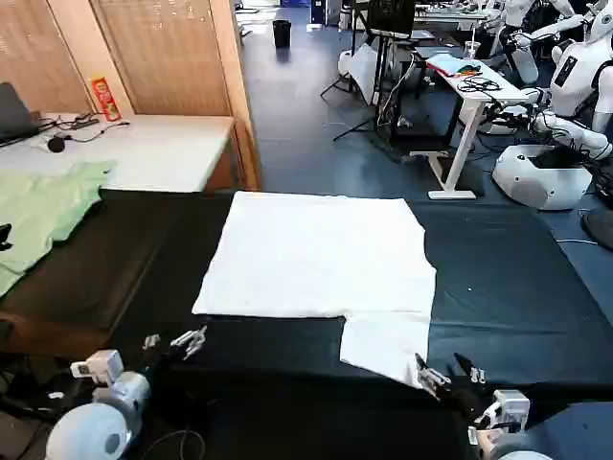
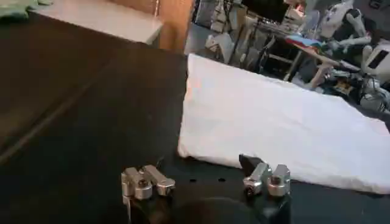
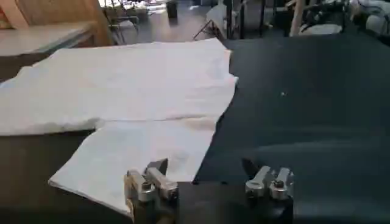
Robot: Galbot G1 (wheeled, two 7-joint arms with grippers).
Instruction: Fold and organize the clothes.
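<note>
T-shirt [image 1: 321, 254]: lying flat mid-table on the black table [image 1: 508, 287], plain white side up, one sleeve sticking out toward the near edge.
Left gripper [image 1: 175, 343]: hovering low at the near-left edge, just off the shirt's corner, fingers spread wide, holding nothing.
Right gripper [image 1: 448, 374]: sitting right by the sleeve's tip, fingers spread apart too.
Green garment [image 1: 43, 211]: lying far left.
</note>
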